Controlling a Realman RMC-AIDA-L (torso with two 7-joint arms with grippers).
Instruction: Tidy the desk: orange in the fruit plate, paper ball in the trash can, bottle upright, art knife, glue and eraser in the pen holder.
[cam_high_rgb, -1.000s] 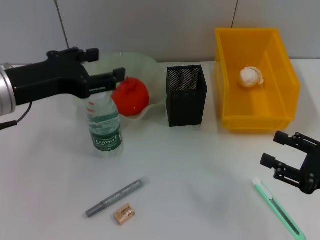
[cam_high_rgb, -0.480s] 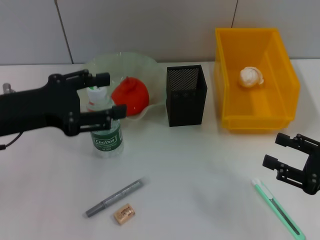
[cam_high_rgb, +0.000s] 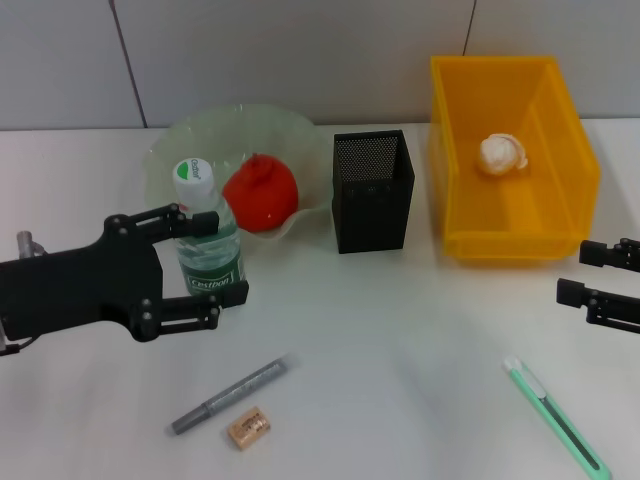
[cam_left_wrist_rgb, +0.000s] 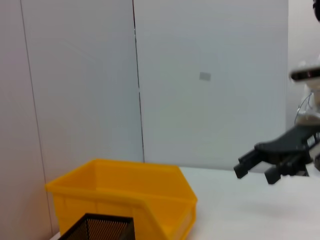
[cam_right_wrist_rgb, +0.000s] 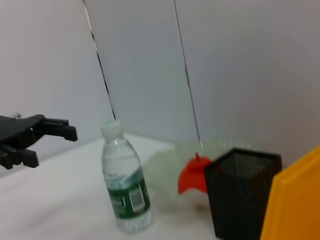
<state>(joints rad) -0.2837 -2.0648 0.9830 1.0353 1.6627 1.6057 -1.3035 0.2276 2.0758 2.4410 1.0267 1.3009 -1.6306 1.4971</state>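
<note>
The water bottle (cam_high_rgb: 207, 245) stands upright in front of the fruit plate (cam_high_rgb: 235, 125), which holds the orange (cam_high_rgb: 261, 192). My left gripper (cam_high_rgb: 228, 258) is open and empty just left of the bottle; the right wrist view shows it (cam_right_wrist_rgb: 47, 142) apart from the bottle (cam_right_wrist_rgb: 125, 185). The paper ball (cam_high_rgb: 502, 153) lies in the yellow bin (cam_high_rgb: 515, 235). The grey glue stick (cam_high_rgb: 228, 395) and the eraser (cam_high_rgb: 248, 427) lie on the near table. The green art knife (cam_high_rgb: 555, 415) lies at the near right. My right gripper (cam_high_rgb: 590, 272) is open and empty at the right edge.
The black mesh pen holder (cam_high_rgb: 372, 190) stands between the plate and the bin. The left wrist view shows the bin (cam_left_wrist_rgb: 125, 190), the pen holder's rim (cam_left_wrist_rgb: 100, 227) and my right gripper (cam_left_wrist_rgb: 260, 162). A wall runs behind the table.
My left gripper has dropped from the bottle's top and pulled back to the near left, open. My right gripper has moved right and away from the art knife.
</note>
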